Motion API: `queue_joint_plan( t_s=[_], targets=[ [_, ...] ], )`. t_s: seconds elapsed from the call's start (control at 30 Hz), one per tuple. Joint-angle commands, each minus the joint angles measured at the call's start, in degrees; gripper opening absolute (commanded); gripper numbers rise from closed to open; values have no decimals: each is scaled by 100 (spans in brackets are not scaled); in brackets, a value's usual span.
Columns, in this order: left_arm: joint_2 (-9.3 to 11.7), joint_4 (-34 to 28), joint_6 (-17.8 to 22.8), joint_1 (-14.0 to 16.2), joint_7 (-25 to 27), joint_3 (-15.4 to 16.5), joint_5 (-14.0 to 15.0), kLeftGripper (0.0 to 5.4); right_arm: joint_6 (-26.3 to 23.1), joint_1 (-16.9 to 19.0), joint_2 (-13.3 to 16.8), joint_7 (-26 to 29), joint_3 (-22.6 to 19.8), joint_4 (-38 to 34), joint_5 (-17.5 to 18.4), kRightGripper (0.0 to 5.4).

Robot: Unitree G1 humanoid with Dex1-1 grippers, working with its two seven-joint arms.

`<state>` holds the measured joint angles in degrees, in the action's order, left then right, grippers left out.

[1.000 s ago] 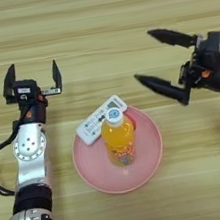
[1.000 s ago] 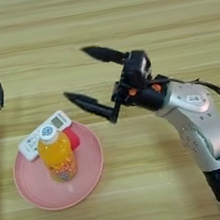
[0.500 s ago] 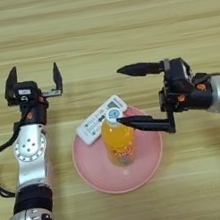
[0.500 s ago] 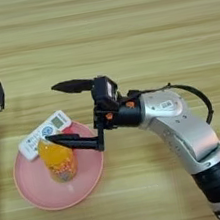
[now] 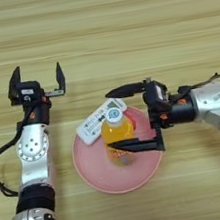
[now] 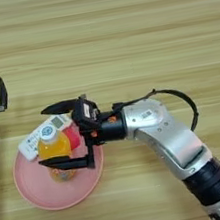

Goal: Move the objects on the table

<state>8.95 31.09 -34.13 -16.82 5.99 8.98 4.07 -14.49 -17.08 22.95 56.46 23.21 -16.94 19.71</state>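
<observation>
A bare wooden table (image 5: 117, 19) fills the view; the sort of place cannot be told.

remote control (image 5: 100, 122) partly behind bottle (image 5: 117, 137), red cube (image 6: 74, 136) mostly hidden

silver arms, black cables and joints, long black fingers (image 5: 129, 89)

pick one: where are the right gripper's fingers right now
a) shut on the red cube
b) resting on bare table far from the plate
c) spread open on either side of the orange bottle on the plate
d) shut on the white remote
c: the right gripper is open, one black finger above and one below the orange bottle, which stands on the pink plate.
</observation>
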Motion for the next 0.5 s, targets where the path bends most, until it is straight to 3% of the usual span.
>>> queue_joint_plan(
  t_s=[0.03, 0.2, 0.5],
  targets=[
    [-2, 26, 32, -83, 46, -27, 19, 539, -10, -138, -19, -47, 185, 154, -305, 540],
    [-4, 28, 10, -84, 48, -51, 7, 539, -17, -140, -70, -42, 236, 287, -453, 540],
    [-12, 118, -9, -141, 26, -52, -2, 540, -9, -214, -157, -18, 228, 569, -589, 428]
  ],
)
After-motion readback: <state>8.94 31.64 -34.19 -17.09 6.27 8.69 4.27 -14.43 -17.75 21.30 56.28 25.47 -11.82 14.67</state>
